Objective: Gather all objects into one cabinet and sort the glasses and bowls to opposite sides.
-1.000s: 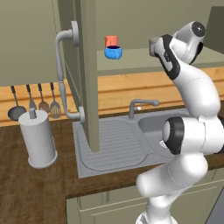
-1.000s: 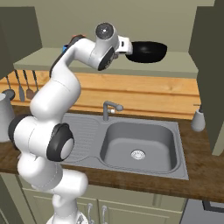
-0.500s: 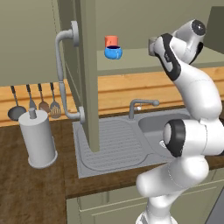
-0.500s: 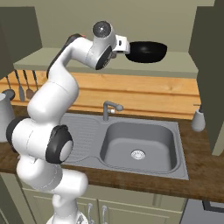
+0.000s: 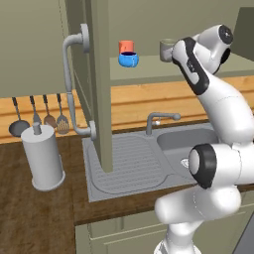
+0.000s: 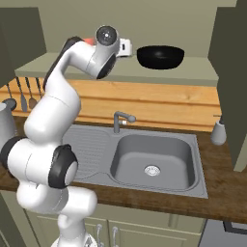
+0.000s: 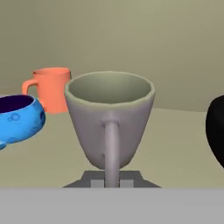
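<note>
The grey mug (image 7: 109, 118) stands upright in the middle of the hand view, its handle turned toward me. My gripper (image 7: 111, 180) is shut on that handle. Left of the mug are the blue bowl (image 7: 17, 118) and, behind it, the orange-red cup (image 7: 50, 89). The black dish (image 7: 216, 131) shows at the right edge. In the left base view the mug (image 5: 166, 48) hangs at my gripper (image 5: 174, 52) over the cabinet shelf (image 5: 149, 74), right of the cup (image 5: 126, 46) and bowl (image 5: 128, 60). I cannot tell whether the mug touches the shelf.
The cabinet's open door (image 5: 99, 74) with its long grey handle (image 5: 69, 84) juts out left of the shelf. The black dish (image 6: 160, 56) sits on the shelf right of my hand. Below are the sink (image 6: 154, 164), the tap (image 6: 119, 120) and a grey canister (image 5: 43, 158).
In the right base view my hand has drifted a little to the left with the mug. The cup, bowl and dish have not moved.
</note>
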